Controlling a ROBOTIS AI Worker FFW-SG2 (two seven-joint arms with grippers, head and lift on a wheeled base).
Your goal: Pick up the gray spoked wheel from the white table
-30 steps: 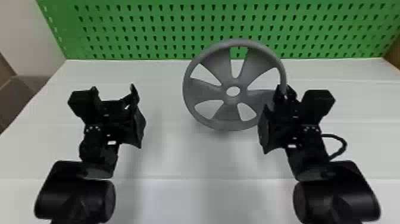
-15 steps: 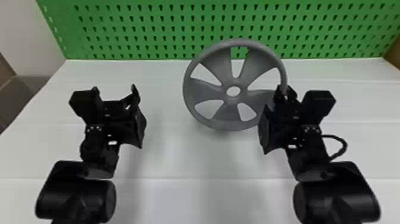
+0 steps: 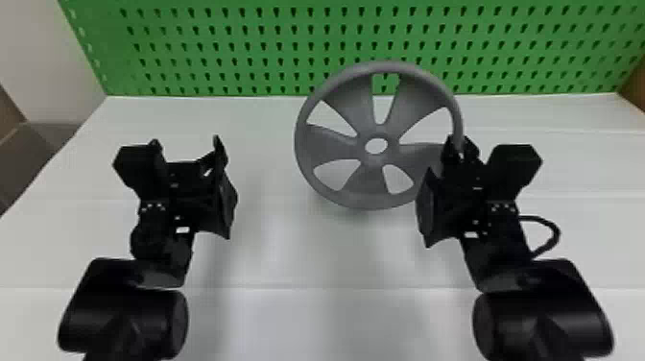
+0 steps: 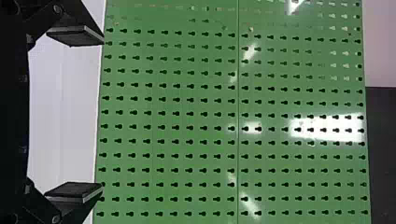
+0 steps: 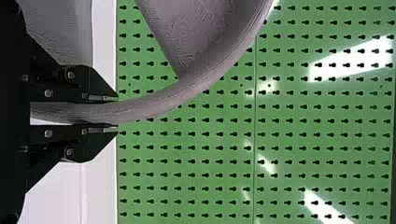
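With the right gripper (image 5: 116, 113), clamps the gray spoked wheel (image 3: 331, 144) at its edge; holds it tilted, well above the white table (image 3: 288, 317). Has the left gripper (image 4: 102, 115) spread and empty. Looks nearly done, the wheel already lifted high.

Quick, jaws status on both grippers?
Left gripper: jaws open, holding nothing.
Right gripper: jaws closed on the gray wheel, at its rim.
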